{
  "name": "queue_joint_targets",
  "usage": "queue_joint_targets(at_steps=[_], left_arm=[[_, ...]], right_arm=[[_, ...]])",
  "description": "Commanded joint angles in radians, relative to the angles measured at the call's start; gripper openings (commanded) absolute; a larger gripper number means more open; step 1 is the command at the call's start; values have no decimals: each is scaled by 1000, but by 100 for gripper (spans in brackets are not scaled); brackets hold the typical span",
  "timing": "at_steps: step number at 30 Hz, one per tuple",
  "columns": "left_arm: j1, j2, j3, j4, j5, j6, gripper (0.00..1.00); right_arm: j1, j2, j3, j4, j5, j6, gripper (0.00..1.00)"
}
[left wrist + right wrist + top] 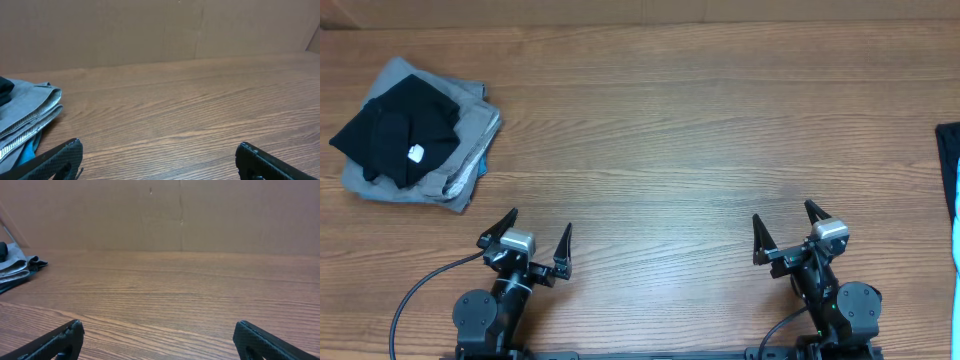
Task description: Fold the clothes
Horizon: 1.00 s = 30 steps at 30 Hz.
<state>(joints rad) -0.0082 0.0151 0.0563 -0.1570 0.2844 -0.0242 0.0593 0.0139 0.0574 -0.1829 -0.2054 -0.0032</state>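
Note:
A folded pile of clothes lies at the table's far left, a black garment with a small white tag on top of grey ones. The left wrist view shows its grey edge, and the right wrist view shows the pile at far left. More cloth, black with a light-blue strip, pokes in at the right edge, mostly out of view. My left gripper is open and empty above bare wood near the front edge. My right gripper is open too, holding nothing.
The wooden table runs between the two heaps of cloth. A brown cardboard wall stands along the far edge. Both arm bases sit at the front edge, with a cable trailing left.

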Motion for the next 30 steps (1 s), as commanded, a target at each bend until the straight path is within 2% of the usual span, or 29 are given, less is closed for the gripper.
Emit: queue_joint_targets(at_steps=[1, 22, 30], left_arm=[[-5, -10, -8, 4, -3, -8, 100], [-5, -10, -9, 5, 3, -8, 100], [-5, -10, -8, 5, 31, -97, 100]], right_arm=[[-5, -11, -2, 6, 0, 4, 100], [-5, -11, -2, 6, -1, 4, 100], [-5, -11, -2, 5, -9, 4, 100]])
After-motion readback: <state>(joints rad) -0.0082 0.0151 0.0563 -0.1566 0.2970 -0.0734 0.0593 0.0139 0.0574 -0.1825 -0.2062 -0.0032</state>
